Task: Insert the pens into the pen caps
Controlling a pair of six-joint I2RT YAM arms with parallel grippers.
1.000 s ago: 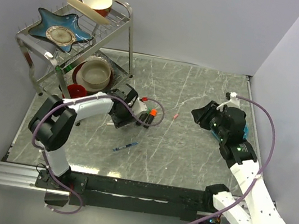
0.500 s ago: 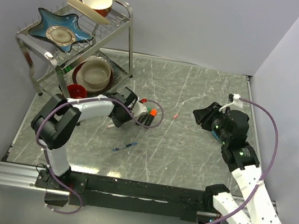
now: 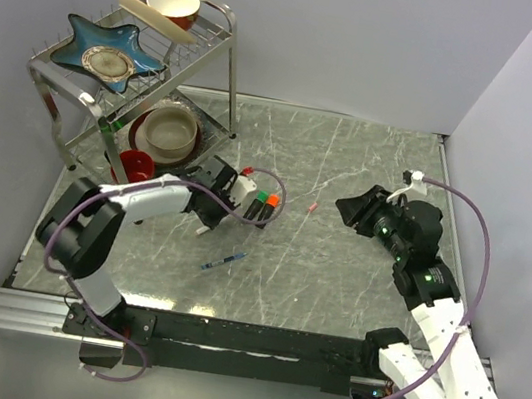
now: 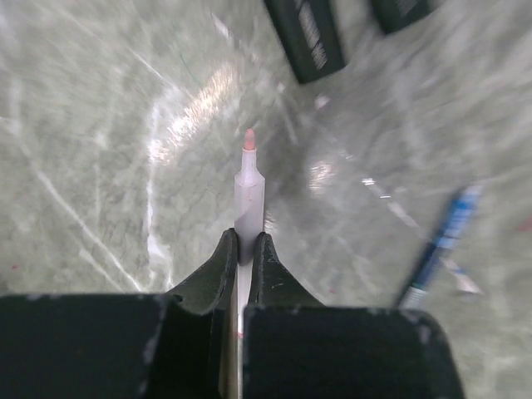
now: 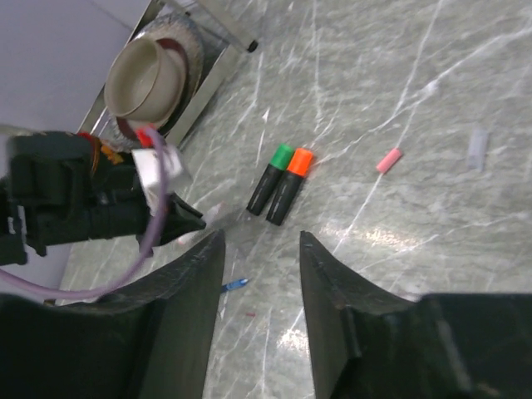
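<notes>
L tool [image 4: 243,241] clamped on white-pink pen [image 4: 248,187], tip fwd along tool axis. Pink cap [image 3: 313,207] on tabletop [image 3: 354,153], ~3 o'clock from it in top view, past highlighters [image 3: 264,209]. R tool [image 5: 259,237], open & empty, is nearer cap.

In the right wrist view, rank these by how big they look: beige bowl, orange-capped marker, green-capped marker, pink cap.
1. beige bowl, the largest.
2. orange-capped marker and green-capped marker: they look alike, so they are not ranked apart.
3. pink cap, the smallest.

Top camera looks down; wrist cameras — left closest — seemingly share the markers [image 5: 289,187] [image 4: 306,37].
</notes>
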